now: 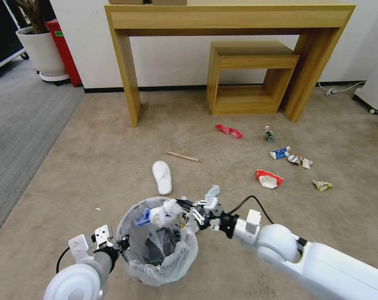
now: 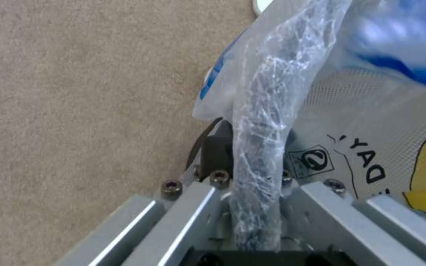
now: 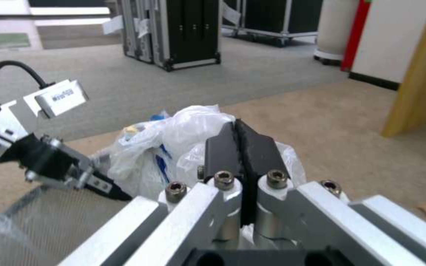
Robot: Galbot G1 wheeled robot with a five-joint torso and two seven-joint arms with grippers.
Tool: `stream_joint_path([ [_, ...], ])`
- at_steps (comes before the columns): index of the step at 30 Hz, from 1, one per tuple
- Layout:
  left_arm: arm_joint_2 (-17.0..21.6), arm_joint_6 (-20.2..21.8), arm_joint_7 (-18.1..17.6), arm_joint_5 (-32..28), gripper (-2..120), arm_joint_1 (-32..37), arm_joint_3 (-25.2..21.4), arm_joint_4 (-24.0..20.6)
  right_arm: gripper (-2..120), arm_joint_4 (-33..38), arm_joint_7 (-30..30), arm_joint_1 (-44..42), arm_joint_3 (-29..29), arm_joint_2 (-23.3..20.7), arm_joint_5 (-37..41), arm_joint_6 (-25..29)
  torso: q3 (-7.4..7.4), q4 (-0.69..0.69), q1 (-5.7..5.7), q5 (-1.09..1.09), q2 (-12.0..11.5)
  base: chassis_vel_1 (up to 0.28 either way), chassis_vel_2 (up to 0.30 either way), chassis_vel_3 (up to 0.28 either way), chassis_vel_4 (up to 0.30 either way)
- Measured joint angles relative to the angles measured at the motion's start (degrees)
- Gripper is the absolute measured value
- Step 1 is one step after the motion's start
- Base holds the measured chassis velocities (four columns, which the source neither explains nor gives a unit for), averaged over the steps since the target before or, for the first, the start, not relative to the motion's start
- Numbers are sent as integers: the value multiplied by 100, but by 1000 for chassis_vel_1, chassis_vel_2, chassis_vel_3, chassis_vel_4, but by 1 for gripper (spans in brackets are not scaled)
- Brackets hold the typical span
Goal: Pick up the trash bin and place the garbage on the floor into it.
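Observation:
The trash bin point(image 1: 188, 249), round with a clear crinkled bag over its rim, stands on the carpet right in front of me. My left gripper point(image 1: 123, 243) point(image 2: 255, 147) is shut on the bin's near-left rim point(image 2: 260, 111), bag and all. Over the bin's opening, my right gripper point(image 1: 177, 208) point(image 3: 237, 142) is shut on a crumpled white plastic bag with blue print point(image 1: 159, 216) point(image 3: 173, 136). Garbage lies on the floor beyond: a white slipper point(image 1: 162, 177), a wooden stick point(image 1: 182, 156), a red wrapper point(image 1: 228, 131), a small bottle point(image 1: 269, 134), a blue-white packet point(image 1: 280, 153), a crushed can point(image 1: 294, 158) and a red-white cup point(image 1: 269, 178).
A wooden desk point(image 1: 126, 62) with a low wooden shelf point(image 1: 247, 75) under it stands against the far wall. A white plant pot point(image 1: 41, 52) sits far left. A tissue point(image 1: 307, 163), a yellowish wrapper point(image 1: 322, 185) and a pale blue scrap point(image 1: 212, 191) also lie on the carpet.

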Motion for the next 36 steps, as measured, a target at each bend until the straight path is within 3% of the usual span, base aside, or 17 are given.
stream_joint_path([
  [8, 17, -6, 0, -21, 0, -3, -38, -4, 0, -274, 78, 285, -520, 317, -3, -24, 0, 0, 0, 0, 0, 0, 0, 0, 0],
  [20, 162, -26, -15, -128, 0, -53, -64, -21, 0, -597, 167, 228, -779, 489, -333, 26, 0, 0, 0, 1, 0, 0, 0, 0, 0],
  [36, 165, -27, -24, -117, 0, -106, 46, 70, 62, -623, -154, 450, -808, 548, 44, -108, 0, -1, 0, 1, 0, 0, 0, 0, 0],
])
